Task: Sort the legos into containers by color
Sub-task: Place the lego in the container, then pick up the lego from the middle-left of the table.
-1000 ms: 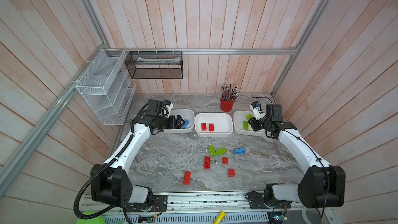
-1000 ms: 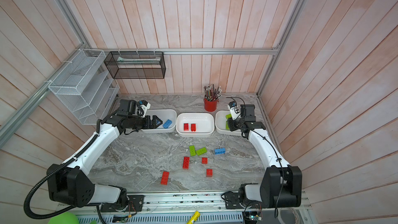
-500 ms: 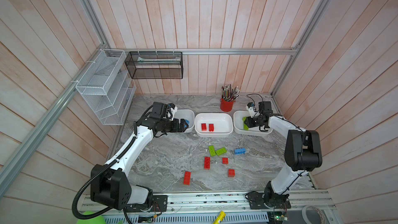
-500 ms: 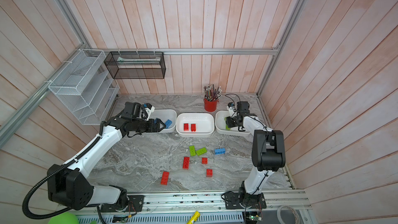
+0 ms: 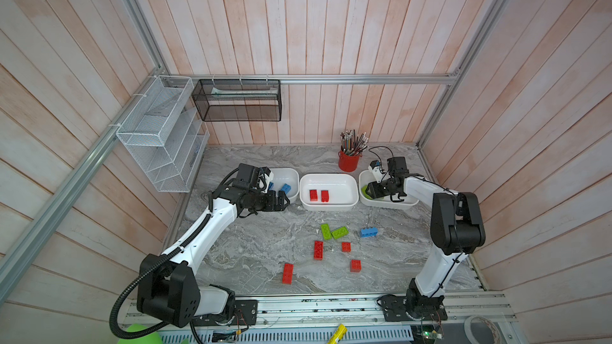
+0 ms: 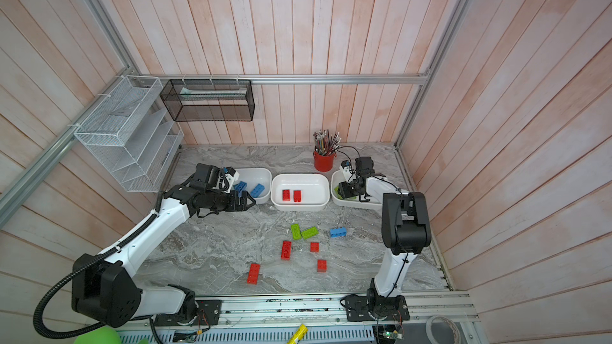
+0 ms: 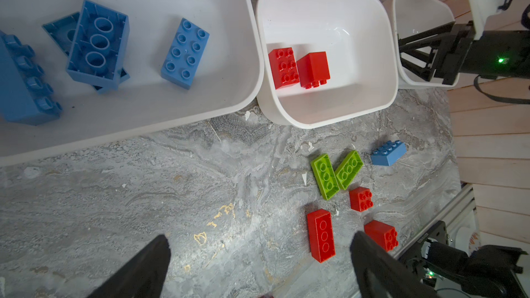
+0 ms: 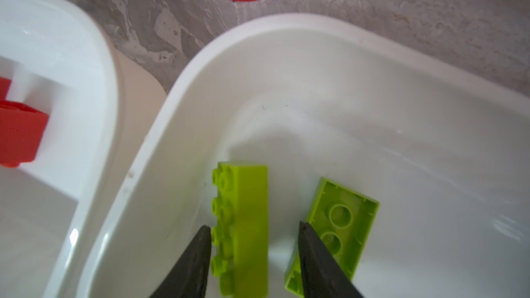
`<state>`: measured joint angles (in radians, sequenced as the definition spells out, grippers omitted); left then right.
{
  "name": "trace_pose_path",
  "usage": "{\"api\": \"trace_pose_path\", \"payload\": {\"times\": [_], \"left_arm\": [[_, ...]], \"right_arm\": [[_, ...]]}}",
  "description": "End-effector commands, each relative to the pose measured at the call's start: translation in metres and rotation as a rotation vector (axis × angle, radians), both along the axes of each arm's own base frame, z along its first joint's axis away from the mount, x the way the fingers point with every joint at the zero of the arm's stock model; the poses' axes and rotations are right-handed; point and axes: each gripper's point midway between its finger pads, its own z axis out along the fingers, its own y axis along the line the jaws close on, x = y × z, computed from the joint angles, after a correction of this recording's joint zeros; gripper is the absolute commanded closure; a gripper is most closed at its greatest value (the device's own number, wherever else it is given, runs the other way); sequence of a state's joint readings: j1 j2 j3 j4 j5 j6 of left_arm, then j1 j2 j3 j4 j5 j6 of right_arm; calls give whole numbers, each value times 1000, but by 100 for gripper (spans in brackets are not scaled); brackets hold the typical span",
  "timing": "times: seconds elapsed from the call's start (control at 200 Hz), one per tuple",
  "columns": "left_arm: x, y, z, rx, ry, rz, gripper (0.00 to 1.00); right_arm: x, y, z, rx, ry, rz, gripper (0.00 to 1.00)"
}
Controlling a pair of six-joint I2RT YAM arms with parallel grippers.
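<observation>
Three white containers stand in a row: the left tub (image 5: pixel 292 173) holds several blue legos (image 7: pixel 185 53), the middle tub (image 5: pixel 331 176) holds two red ones (image 7: pixel 284 67), and the right tub (image 8: pixel 286 53) holds two lime green ones. My right gripper (image 8: pixel 253 225) is down inside the right tub, open. A green brick (image 8: pixel 249 196) lies on its side between the jaws, with a gap at one finger. The second green brick (image 8: pixel 341 219) lies upside down beside it. My left gripper (image 7: pixel 258 236) hangs open and empty over bare table in front of the left tub (image 6: pixel 261 173).
Loose on the table are two green bricks (image 5: pixel 326 231) (image 5: pixel 339 232), one blue brick (image 5: pixel 368 232) and several red bricks (image 5: pixel 318 249) (image 5: pixel 287 273). A red pencil cup (image 5: pixel 348 162) stands behind the tubs. Wire baskets hang on the left and back walls.
My right gripper has dropped lower into the right tub and its jaws have parted around the green brick. My left gripper has drawn back from the left tub toward the table's middle.
</observation>
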<state>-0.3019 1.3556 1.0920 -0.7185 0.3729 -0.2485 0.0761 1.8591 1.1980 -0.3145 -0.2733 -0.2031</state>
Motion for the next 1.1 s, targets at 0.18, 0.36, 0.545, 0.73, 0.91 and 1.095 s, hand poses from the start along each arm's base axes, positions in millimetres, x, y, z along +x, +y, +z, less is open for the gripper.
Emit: {"api": "trace_pose_path", "payload": {"times": [0.18, 0.36, 0.545, 0.73, 0.91, 1.095], "left_arm": [[-19, 1, -1, 63, 14, -2, 1], [-25, -6, 9, 62, 2, -16, 1], [-43, -19, 12, 65, 28, -52, 1], [-75, -46, -4, 82, 102, -118, 3], [-118, -46, -30, 184, 201, -118, 5], [-153, -41, -62, 252, 271, -79, 9]], "right_arm": [[-5, 14, 69, 1, -104, 40, 41], [-45, 54, 136, 105, -249, 138, 34], [-99, 89, 158, 184, -301, 217, 23], [-125, 81, 149, 198, -270, 175, 18], [-138, 78, 140, 203, -231, 166, 11], [-150, 92, 142, 289, -206, 218, 2]]}}
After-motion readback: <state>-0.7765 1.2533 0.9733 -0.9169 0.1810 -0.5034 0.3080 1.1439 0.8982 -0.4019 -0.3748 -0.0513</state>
